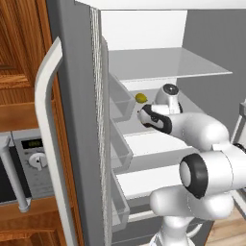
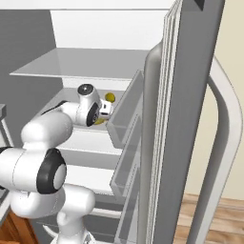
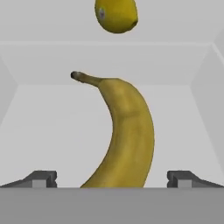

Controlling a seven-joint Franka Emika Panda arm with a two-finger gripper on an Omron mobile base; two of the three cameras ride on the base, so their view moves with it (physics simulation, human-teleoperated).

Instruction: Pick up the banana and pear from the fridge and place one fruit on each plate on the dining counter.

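Claw: claw (image 3: 112,178) stands wide, holding nothing; I see one finger tip either side of the banana's near end.
Banana: banana (image 3: 124,135) lies on the fridge shelf (image 3: 52,131), curving away from me, dark stem end to the far left.
Round fruit: a small round yellow fruit (image 3: 116,15) sits beyond the banana, apart from it.
Risk: I judge a close on the curved body could roll or squirt it sideways; reaching deeper could nudge the round fruit.
Shelf: white, smooth, bare beside the banana.
Room: fridge (image 1: 77,120) door open, wood cabinets and microwave (image 1: 26,163) left.
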